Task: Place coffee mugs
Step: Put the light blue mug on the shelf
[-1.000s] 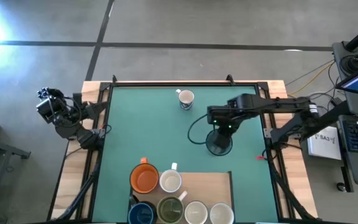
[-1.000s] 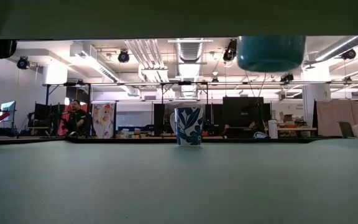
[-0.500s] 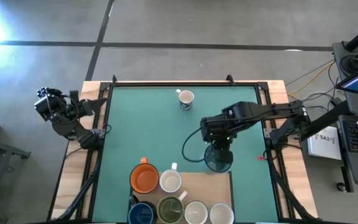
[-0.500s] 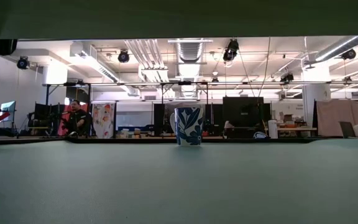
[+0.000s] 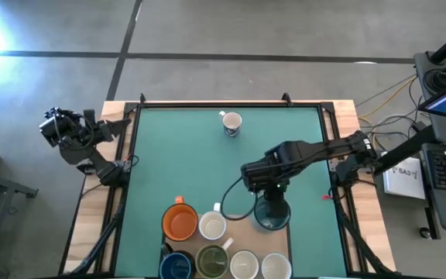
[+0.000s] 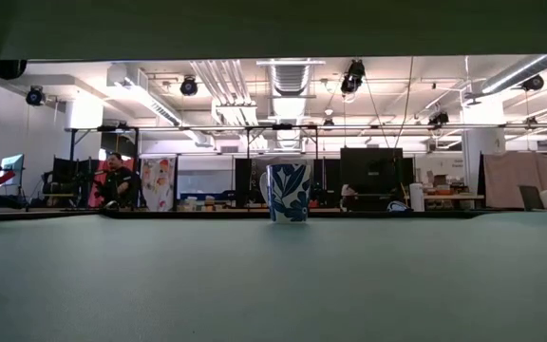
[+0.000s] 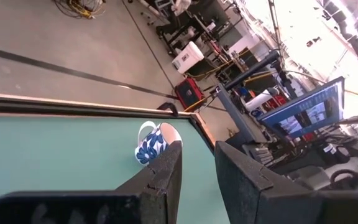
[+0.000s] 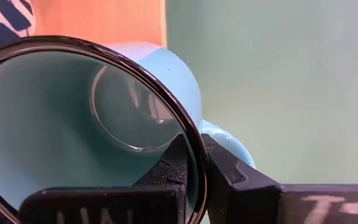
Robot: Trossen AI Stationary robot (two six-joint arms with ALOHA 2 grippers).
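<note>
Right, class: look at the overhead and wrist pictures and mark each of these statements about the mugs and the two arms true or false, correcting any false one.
1. The right gripper is shut on the rim of the teal mug. True.
2. The blue-patterned mug stands among the group of mugs at the near edge. False: it stands alone near the table's far edge.
3. The orange mug sits beside a white mug. True.
4. The left gripper holds a mug over the green mat. False: it holds nothing, parked off the table's left side.

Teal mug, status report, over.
Right claw shut on teal mug, over the wooden board's edge. Left claw parked off-table. Nothing in the way.
</note>
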